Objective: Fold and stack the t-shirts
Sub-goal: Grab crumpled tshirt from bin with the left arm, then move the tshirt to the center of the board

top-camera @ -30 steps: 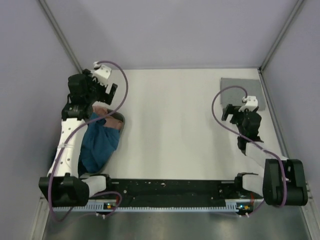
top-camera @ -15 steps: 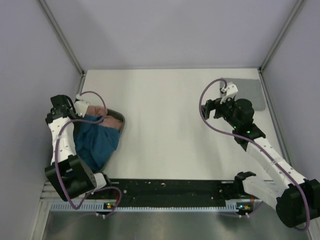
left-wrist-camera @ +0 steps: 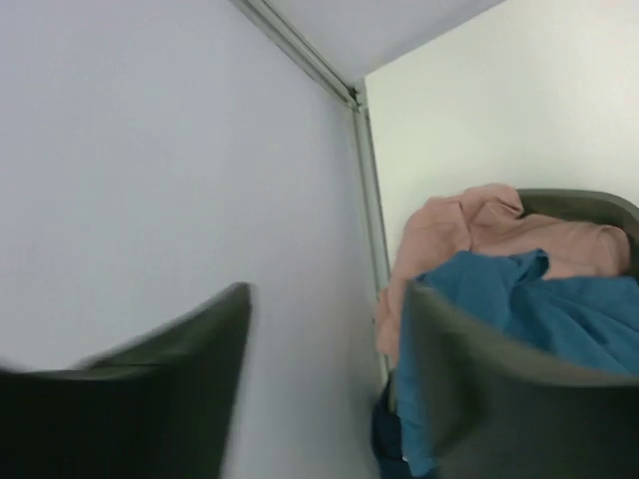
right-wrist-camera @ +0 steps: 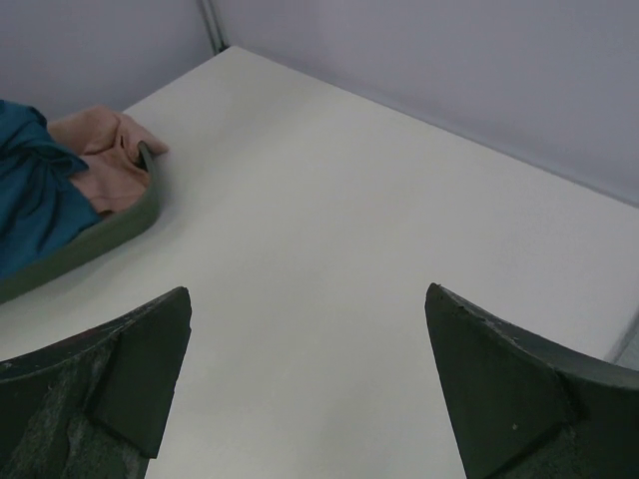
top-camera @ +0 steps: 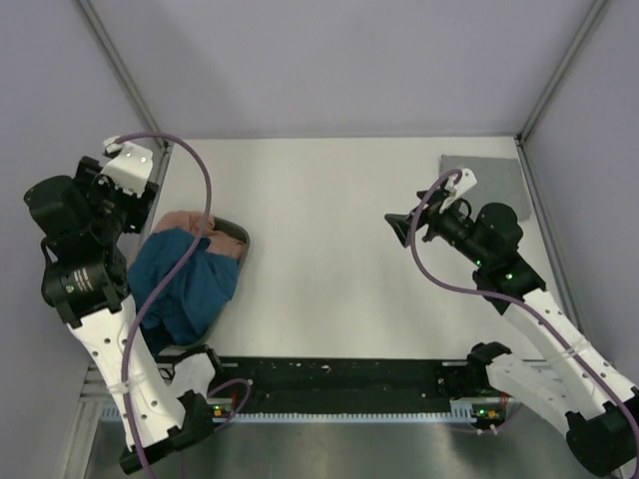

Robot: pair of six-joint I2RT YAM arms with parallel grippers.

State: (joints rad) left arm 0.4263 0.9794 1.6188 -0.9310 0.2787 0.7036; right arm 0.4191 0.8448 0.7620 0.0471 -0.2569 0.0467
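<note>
Bin (top-camera: 244, 244) holding crumpled teal-blue t-shirt (top-camera: 185, 284), long axis near-to-far, salmon-pink t-shirt (top-camera: 215, 234) at far end, left end effector (left-wrist-camera: 327, 299) wide, right end effector (right-wrist-camera: 308, 294) wide

A white matt bench (top-camera: 339, 249) is enclosed on three sides by plain pale lilac-grey panels: a back wall (top-camera: 339, 60), a left wall (top-camera: 40, 100) and a right wall (top-camera: 609, 120). Grey metal rails (top-camera: 123, 70) are noted at both rear corners. A brushed metal ledge (top-camera: 339, 449) is fitted along the near edge. Lighting is even and diffuse; only soft shadows are cast.
</note>
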